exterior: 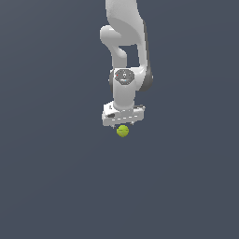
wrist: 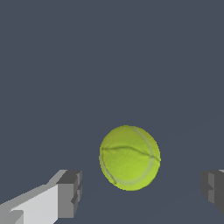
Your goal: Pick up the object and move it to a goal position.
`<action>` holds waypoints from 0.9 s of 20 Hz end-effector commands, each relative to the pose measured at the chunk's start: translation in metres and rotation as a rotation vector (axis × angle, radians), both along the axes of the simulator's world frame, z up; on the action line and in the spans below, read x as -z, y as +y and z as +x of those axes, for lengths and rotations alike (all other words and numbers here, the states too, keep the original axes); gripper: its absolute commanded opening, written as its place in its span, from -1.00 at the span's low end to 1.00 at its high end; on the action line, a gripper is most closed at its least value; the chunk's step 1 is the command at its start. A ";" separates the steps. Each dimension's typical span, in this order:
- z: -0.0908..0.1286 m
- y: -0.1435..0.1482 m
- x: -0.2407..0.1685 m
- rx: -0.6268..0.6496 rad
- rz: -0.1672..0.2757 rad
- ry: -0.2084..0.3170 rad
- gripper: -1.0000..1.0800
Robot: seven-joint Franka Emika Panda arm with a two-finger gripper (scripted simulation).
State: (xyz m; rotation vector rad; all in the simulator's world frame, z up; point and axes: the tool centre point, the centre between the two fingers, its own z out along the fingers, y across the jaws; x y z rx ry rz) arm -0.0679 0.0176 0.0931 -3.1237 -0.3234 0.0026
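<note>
The object is a small yellow-green ball (exterior: pixel 123 131) with a faint seam. In the exterior view it sits just under the white gripper (exterior: pixel 123 125) at the end of the white arm. In the wrist view the ball (wrist: pixel 130 158) lies between the two grey fingertips (wrist: pixel 70 194), with clear gaps on both sides. The gripper (wrist: pixel 142 192) is open, its jaws spread much wider than the ball and not touching it. In the exterior view the small fingertips show just below the hand, to the left and right above the ball.
A plain dark grey-blue surface (exterior: pixel 56 177) fills both views. No other objects, edges or goal marker show.
</note>
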 end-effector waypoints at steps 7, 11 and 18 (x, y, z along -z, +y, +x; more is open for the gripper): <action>-0.002 0.001 0.007 -0.009 -0.001 -0.001 0.92; -0.003 0.001 0.023 -0.011 -0.001 -0.001 0.92; -0.003 0.001 0.050 -0.014 -0.001 -0.002 0.92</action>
